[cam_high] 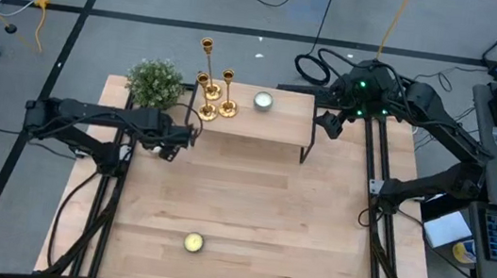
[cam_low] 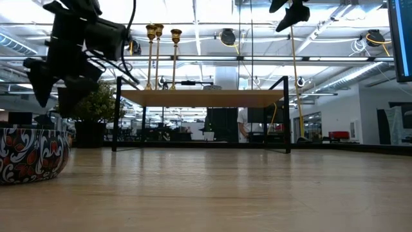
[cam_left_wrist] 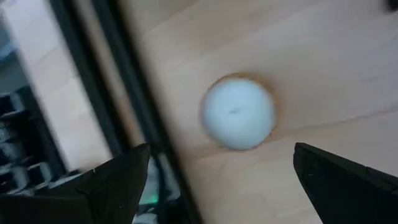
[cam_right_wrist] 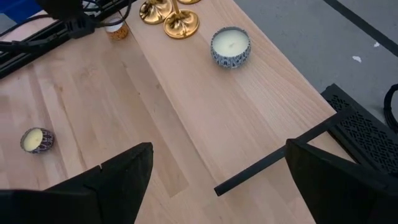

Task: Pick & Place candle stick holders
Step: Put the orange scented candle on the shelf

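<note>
I see the three brass candle stick holders (cam_high: pixel 213 92) clustered on the raised shelf (cam_high: pixel 283 124). My left end effector (cam_high: pixel 194 136) hangs released over the table, well short of them; the right end effector (cam_high: pixel 324 125) waits released too.

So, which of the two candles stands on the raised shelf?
The white candle in the blue patterned tin, beside the three gold candlesticks. The other candle sits low on the table, near its front edge.

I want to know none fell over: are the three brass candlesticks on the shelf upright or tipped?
Upright. The low view shows all three candlesticks standing with vertical stems on the raised shelf, clustered near its left end.
</note>
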Robot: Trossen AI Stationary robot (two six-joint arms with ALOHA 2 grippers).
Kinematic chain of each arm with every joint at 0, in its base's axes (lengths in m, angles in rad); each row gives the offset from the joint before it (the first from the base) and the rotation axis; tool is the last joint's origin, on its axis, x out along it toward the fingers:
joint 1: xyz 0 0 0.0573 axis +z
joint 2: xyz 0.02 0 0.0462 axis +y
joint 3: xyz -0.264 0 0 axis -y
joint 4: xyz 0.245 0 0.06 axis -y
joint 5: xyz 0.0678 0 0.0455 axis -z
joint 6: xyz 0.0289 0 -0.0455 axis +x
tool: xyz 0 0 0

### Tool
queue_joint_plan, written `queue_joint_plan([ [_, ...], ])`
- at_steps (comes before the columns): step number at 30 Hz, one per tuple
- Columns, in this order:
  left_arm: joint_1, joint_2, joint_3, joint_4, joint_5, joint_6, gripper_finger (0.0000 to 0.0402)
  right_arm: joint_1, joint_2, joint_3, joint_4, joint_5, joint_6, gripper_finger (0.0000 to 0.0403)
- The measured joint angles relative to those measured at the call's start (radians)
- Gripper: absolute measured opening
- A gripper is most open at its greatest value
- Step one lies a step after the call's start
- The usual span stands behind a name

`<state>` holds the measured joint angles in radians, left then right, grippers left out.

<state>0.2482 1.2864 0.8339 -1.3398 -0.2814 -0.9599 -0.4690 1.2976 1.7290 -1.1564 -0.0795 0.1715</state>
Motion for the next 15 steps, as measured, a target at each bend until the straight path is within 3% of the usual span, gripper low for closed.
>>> queue_joint_plan([
  [4,0.045,0.000,-0.001,0.092,0.006,0.072,0.0390,0.000,0.000,0.000,0.000,0.000,0.004,0.0357],
  [15,0.188,0.000,-0.002,0.121,0.071,0.201,0.0390,0.000,0.000,0.000,0.000,0.000,0.026,0.0357],
])
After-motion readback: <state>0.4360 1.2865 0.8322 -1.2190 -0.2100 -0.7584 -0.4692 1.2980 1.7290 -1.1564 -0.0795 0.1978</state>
